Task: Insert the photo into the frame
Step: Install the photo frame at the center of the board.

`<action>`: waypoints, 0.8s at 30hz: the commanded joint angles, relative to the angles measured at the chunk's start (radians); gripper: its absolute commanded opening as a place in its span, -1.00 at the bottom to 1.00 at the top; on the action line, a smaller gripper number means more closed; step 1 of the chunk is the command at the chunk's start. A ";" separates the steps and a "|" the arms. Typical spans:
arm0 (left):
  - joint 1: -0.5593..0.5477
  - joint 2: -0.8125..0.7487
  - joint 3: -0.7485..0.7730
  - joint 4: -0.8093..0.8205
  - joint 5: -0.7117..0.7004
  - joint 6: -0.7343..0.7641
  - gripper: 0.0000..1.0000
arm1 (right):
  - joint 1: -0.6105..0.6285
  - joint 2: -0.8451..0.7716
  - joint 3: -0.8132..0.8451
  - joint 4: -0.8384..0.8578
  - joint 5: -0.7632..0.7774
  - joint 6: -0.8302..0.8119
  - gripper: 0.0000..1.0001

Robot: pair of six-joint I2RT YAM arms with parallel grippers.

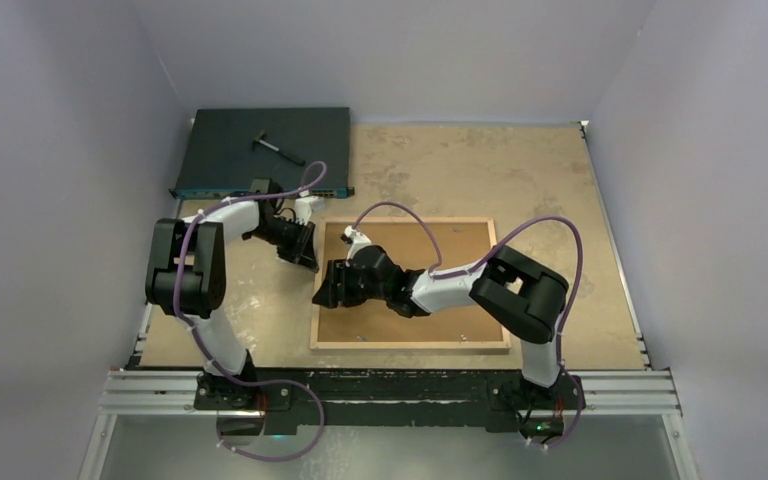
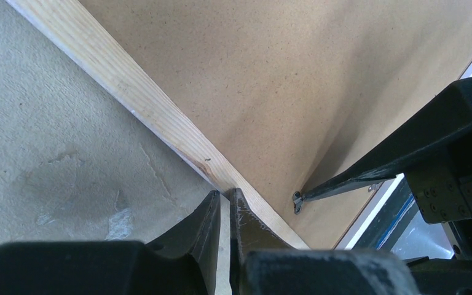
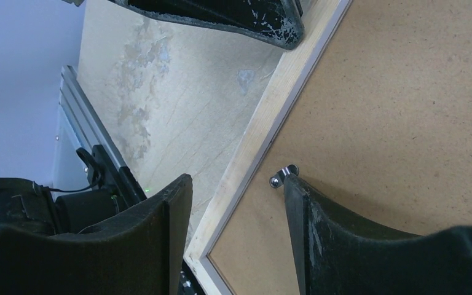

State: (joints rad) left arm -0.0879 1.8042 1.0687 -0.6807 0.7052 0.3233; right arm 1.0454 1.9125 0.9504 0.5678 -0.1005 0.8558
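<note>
Astride the frame (image 3: 265, 126) edge — right gripper (image 3: 236, 182)

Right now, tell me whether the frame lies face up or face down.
Face down: the frame's wood back, brown backing board and a metal clip face upward.

Soft, even light fills the overhead view; the worn tan desk (image 1: 440, 170) carries only faint, soft-edged shadows. In the left wrist view the black left gripper (image 2: 224, 198) at the bottom is blurred, the thin light-wood picture frame (image 2: 129, 86) is sharp, and a dark shadow crosses the speckled brown backing board (image 2: 270, 74) right of centre.
</note>
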 commanded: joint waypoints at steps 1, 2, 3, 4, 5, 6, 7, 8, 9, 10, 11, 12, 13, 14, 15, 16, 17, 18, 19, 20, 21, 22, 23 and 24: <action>-0.003 -0.006 -0.023 0.058 -0.050 0.023 -0.88 | 0.002 0.010 0.033 0.003 -0.019 -0.003 0.18; -0.003 -0.007 -0.023 0.058 -0.050 0.024 -0.89 | 0.001 0.012 0.033 0.004 -0.021 -0.004 0.18; -0.004 -0.009 -0.023 0.058 -0.051 0.024 -0.89 | 0.001 0.015 0.033 0.005 -0.021 -0.003 0.17; -0.003 -0.010 -0.023 0.058 -0.052 0.024 -0.89 | 0.001 0.019 0.034 0.008 -0.023 -0.003 0.17; -0.003 -0.011 -0.023 0.058 -0.051 0.023 -0.89 | 0.002 0.022 0.035 0.008 -0.028 -0.003 0.16; -0.003 -0.011 -0.024 0.058 -0.050 0.024 -0.90 | 0.002 0.025 0.037 0.008 -0.030 -0.002 0.15; -0.004 -0.012 -0.024 0.058 -0.050 0.025 -0.90 | 0.001 0.027 0.039 0.008 -0.032 -0.003 0.15; -0.003 -0.013 -0.024 0.058 -0.050 0.024 -0.90 | 0.003 0.031 0.042 0.007 -0.035 -0.004 0.14; -0.003 -0.013 -0.024 0.058 -0.048 0.025 -0.90 | 0.001 0.035 0.046 0.005 -0.039 -0.006 0.14; -0.003 -0.014 -0.025 0.059 -0.047 0.024 -0.90 | 0.002 0.038 0.049 0.005 -0.042 -0.009 0.13; -0.003 -0.015 -0.025 0.060 -0.047 0.024 -0.91 | 0.002 0.040 0.054 0.003 -0.045 -0.010 0.12; -0.003 -0.017 -0.026 0.060 -0.047 0.024 -0.91 | 0.001 0.044 0.056 0.003 -0.051 -0.011 0.11; -0.004 -0.019 -0.026 0.060 -0.047 0.024 -0.91 | 0.002 0.046 0.060 0.004 -0.055 -0.012 0.10; -0.003 -0.019 -0.026 0.059 -0.046 0.025 -0.91 | 0.001 0.047 0.061 0.004 -0.057 -0.014 0.10; -0.004 -0.020 -0.028 0.059 -0.047 0.024 -0.91 | 0.001 0.048 0.062 0.006 -0.058 -0.014 0.09; -0.003 -0.022 -0.027 0.059 -0.047 0.023 -0.91 | 0.002 0.048 0.064 0.007 -0.060 -0.016 0.09; -0.003 -0.022 -0.027 0.060 -0.047 0.025 -0.91 | 0.001 0.050 0.064 0.006 -0.061 -0.017 0.08; -0.003 -0.023 -0.026 0.058 -0.047 0.026 -0.91 | 0.001 0.052 0.064 0.005 -0.063 -0.019 0.08; -0.003 -0.023 -0.026 0.058 -0.047 0.028 -0.92 | 0.001 0.055 0.066 0.004 -0.068 -0.020 0.07; -0.003 -0.022 -0.026 0.057 -0.047 0.028 -0.92 | 0.002 0.057 0.069 0.001 -0.074 -0.022 0.07; -0.003 -0.021 -0.025 0.057 -0.047 0.027 -0.92 | 0.002 0.060 0.072 -0.003 -0.079 -0.025 0.06; -0.003 -0.020 -0.026 0.057 -0.047 0.028 -0.92 | 0.001 0.061 0.075 -0.005 -0.085 -0.027 0.05; -0.003 -0.020 -0.026 0.057 -0.047 0.028 -0.92 | 0.001 0.063 0.077 -0.006 -0.087 -0.032 0.05; -0.003 -0.020 -0.025 0.057 -0.046 0.028 -0.92 | 0.002 0.064 0.079 -0.004 -0.089 -0.035 0.04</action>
State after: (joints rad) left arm -0.0875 1.7927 1.0599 -0.6727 0.7036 0.3237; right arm 1.0401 1.9553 0.9936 0.5713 -0.1436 0.8455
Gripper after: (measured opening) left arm 0.040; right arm 0.527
